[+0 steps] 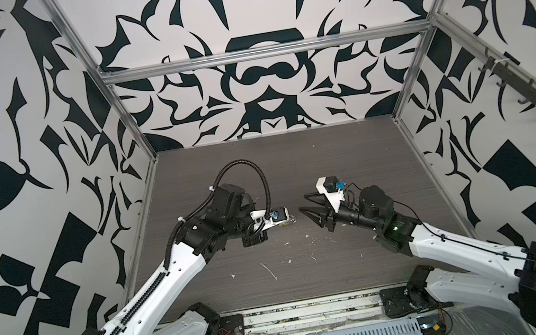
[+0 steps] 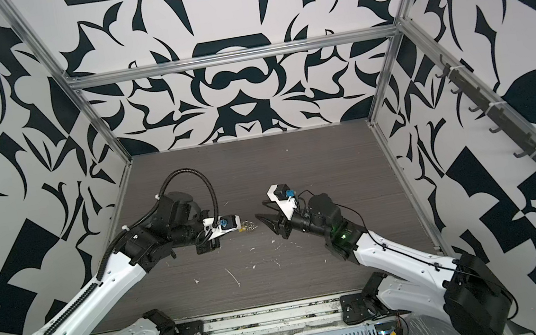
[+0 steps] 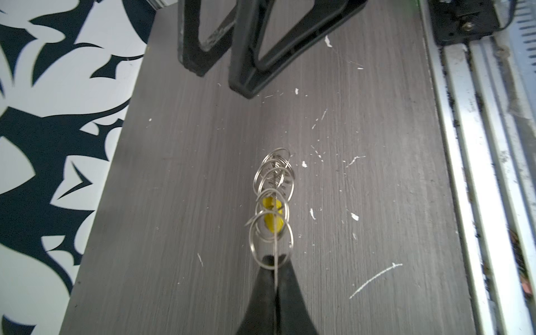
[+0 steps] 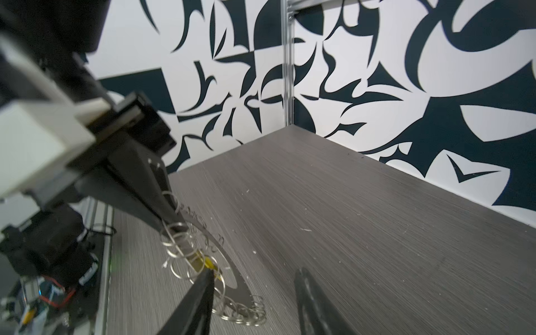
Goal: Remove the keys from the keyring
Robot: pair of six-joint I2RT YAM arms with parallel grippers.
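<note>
The keyring [image 4: 242,294] is a flat grey disc with many small wire rings on its rim. My left gripper [image 3: 272,259] is shut on its edge and holds it upright well above the table. In the left wrist view the keyring [image 3: 277,255] shows edge-on. A key [image 3: 274,224] with a yellow head hangs among the rings, and the key [image 4: 210,264] shows beside one right fingertip. My right gripper [image 4: 255,274] is open and holds nothing, one finger close by the rings. In both top views the right gripper [image 1: 303,203] [image 2: 260,210] faces the keyring [image 2: 249,226] across a short gap.
The dark wood-grain table [image 1: 294,157] carries white flecks and a long white scratch [image 1: 270,272]. Patterned walls close in three sides. An aluminium rail [image 1: 311,311] with both arm bases runs along the front edge.
</note>
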